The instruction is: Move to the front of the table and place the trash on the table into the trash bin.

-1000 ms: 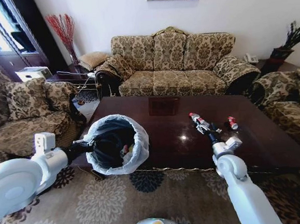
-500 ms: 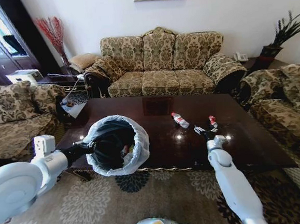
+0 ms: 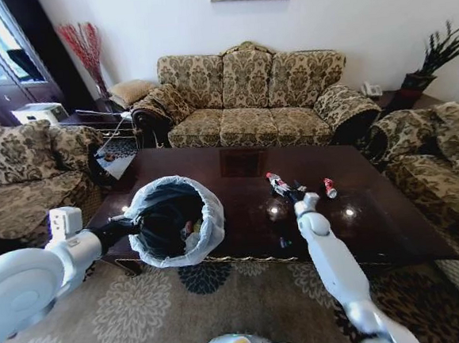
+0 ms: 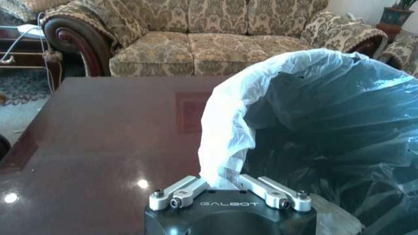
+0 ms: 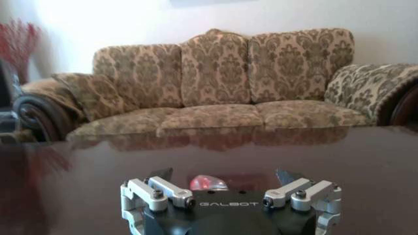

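Mostly hidden behind right gripper (image 5: 225, 182): bottle (image 5: 207, 182), red cap.

Trash bin (image 3: 174, 221) left, before the table (image 3: 241, 222) — bottle (image 3: 278, 184) and can (image 3: 329, 187) on it.

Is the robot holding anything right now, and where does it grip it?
Its left gripper pinches the trash bin by its bag-lined rim; the right gripper holds nothing.
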Robot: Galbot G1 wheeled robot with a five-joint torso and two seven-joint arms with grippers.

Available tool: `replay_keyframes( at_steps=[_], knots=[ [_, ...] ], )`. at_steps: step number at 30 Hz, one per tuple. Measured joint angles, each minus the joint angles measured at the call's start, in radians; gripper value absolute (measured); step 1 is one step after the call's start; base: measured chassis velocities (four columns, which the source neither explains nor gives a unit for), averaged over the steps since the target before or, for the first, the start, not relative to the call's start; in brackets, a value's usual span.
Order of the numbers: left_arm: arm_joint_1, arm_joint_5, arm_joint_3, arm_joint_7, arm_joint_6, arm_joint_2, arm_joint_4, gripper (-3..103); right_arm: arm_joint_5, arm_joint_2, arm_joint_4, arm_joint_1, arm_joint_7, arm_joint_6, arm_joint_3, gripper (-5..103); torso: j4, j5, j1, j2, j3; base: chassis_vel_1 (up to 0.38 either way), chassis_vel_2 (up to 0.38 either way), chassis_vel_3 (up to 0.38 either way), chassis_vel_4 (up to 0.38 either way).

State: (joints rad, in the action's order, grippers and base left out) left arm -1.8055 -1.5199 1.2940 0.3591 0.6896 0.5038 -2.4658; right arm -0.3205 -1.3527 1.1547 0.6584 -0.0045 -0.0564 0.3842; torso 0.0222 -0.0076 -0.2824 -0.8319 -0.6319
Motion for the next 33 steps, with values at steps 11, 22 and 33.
replay_keyframes(
  at_steps=[11,22,33],
  knots=[
    [-0.003,0.006,-0.007,0.001,-0.007,-0.008,0.022,0,-0.038,-0.041,-0.2,-0.078,-0.052,-0.051,0.001,87,0.0004,0.0001,0.0,0.0,0.0,0.0,0.0,0.0,0.0],
    [0.002,0.011,-0.012,0.002,-0.015,-0.019,0.028,0,-0.074,-0.025,-0.171,-0.048,-0.058,-0.055,0.001,49,0.0005,-0.0001,0.0,0.0,0.0,0.0,0.0,0.0,0.0],
    [-0.003,0.011,-0.006,0.002,-0.015,-0.012,0.023,0,-0.091,-0.017,-0.119,-0.02,-0.047,-0.046,0.008,20,0.0007,-0.0001,0.0,0.0,0.0,0.0,0.0,0.0,0.0]
  ],
)
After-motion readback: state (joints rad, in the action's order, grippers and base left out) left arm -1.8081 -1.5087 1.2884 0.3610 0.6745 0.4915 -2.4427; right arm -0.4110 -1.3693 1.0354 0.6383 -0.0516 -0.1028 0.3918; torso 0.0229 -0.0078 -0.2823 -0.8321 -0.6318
